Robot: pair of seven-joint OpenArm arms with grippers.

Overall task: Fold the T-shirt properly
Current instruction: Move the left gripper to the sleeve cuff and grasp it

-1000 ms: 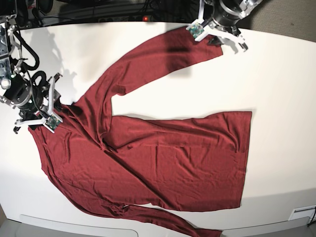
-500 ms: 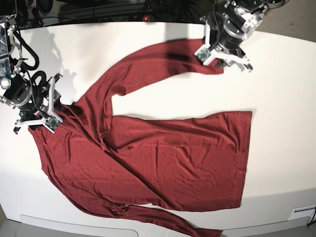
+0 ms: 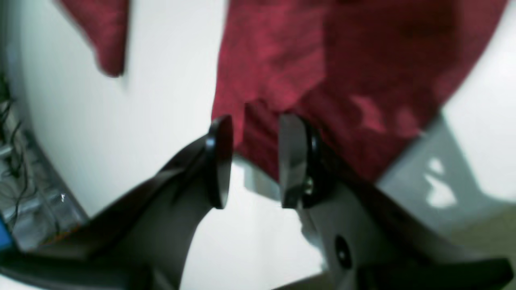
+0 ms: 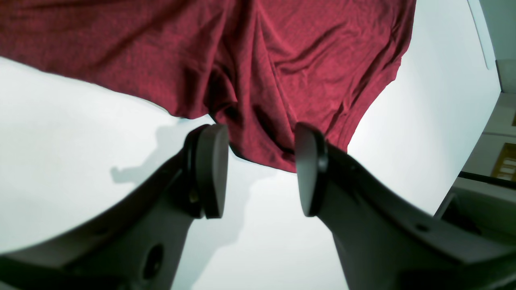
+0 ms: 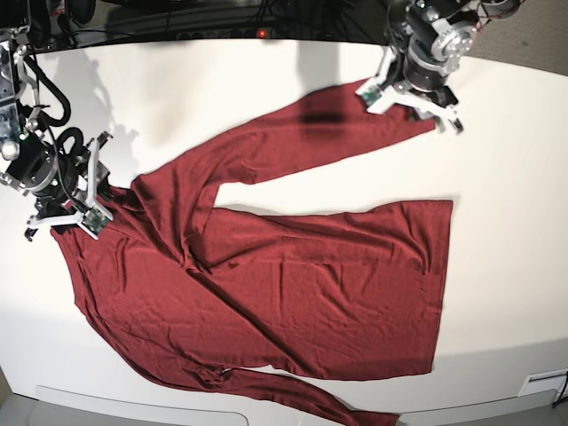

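The dark red T-shirt [image 5: 311, 284] lies spread on the white table, hem to the right. Its far sleeve [image 5: 293, 133] runs diagonally up to my left gripper [image 5: 410, 105] at the back right. In the left wrist view that gripper [image 3: 256, 119] is part open around the sleeve end [image 3: 282, 60], which hangs a little above the table and casts a shadow. My right gripper [image 5: 69, 217] sits at the shirt's shoulder on the left. In the right wrist view its pads are open above the shoulder edge [image 4: 282, 60], and creases run toward them.
The other sleeve [image 5: 337, 413] trails to the table's front edge. Dark cables and gear [image 5: 222, 22] line the back edge. Bare white table [image 5: 506, 266] lies right of the hem. A small white fitting [image 5: 543, 383] sits at the front right corner.
My left gripper has moved right and toward the front with the sleeve end. The sleeve has swung with it and lies straighter. The right arm has not moved.
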